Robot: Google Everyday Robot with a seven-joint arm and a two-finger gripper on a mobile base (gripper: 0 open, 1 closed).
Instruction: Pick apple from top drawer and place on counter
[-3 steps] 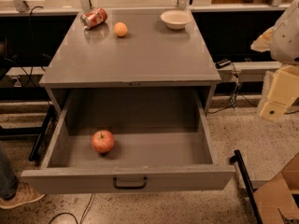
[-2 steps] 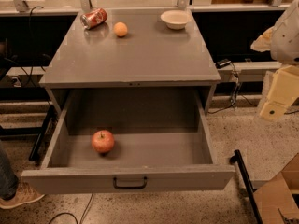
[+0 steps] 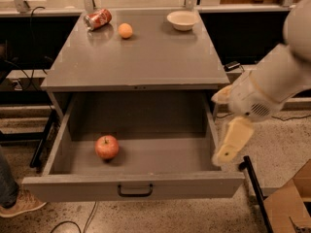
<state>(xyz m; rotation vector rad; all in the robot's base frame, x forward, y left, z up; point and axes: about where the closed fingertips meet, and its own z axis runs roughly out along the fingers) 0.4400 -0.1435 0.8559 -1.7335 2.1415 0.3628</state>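
The red apple (image 3: 107, 147) with yellowish patches lies on the floor of the open top drawer (image 3: 133, 186), left of centre and towards the front. The drawer is pulled fully out; its black handle (image 3: 135, 191) is at the middle of the front panel. The grey counter (image 3: 146, 52) is the cabinet's top, above the drawer. My gripper (image 3: 232, 139) hangs from the white arm over the drawer's right front corner. It points down and is well to the right of the apple, not touching it, and holds nothing I can see.
On the counter's far edge are a crushed red can (image 3: 97, 19), a small orange fruit (image 3: 125, 30) and a white bowl (image 3: 182, 20). A cardboard box (image 3: 289, 205) sits on the floor at the lower right. A person's shoe (image 3: 22, 203) is at the lower left.
My arm has swung left and down from the right edge of the view to the drawer's right front corner. The apple and the drawer have not moved.
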